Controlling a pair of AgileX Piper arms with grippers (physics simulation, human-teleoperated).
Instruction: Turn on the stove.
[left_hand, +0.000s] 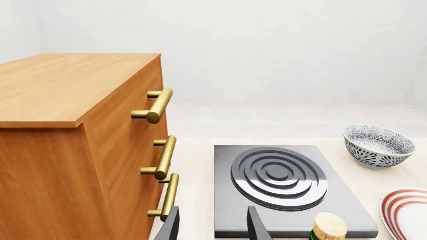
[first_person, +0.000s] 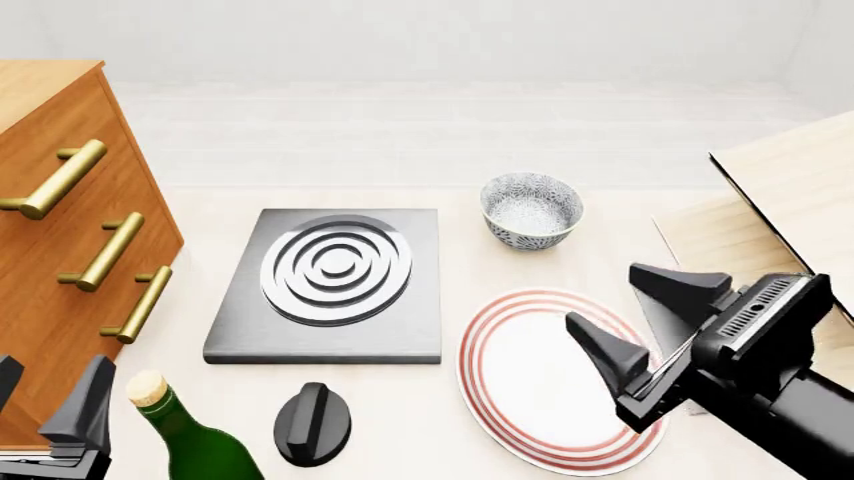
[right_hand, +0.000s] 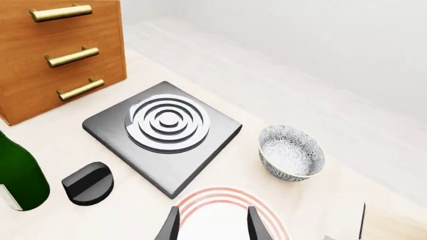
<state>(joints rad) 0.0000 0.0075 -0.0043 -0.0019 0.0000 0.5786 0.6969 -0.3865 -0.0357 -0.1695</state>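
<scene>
- The stove (first_person: 328, 285) lies left of centre, its black knob (first_person: 312, 423) just near of it, untouched.
- The right gripper (first_person: 647, 320) hovers spread over the plate (first_person: 541, 385), empty.
- The left gripper (first_person: 47, 400) is cut off at the near-left corner, fingers parted, beside a bottle (first_person: 187, 430).

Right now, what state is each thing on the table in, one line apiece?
stove: flat on the table, nothing on its burner rings.
knob: untouched, apart from the slab.
bottle: upright, corked.
bowl: upright, empty.
plate: flat, empty.
drawers: all three shut.
left gripper: open, holding nothing.
right gripper: open, above the plate.
</scene>
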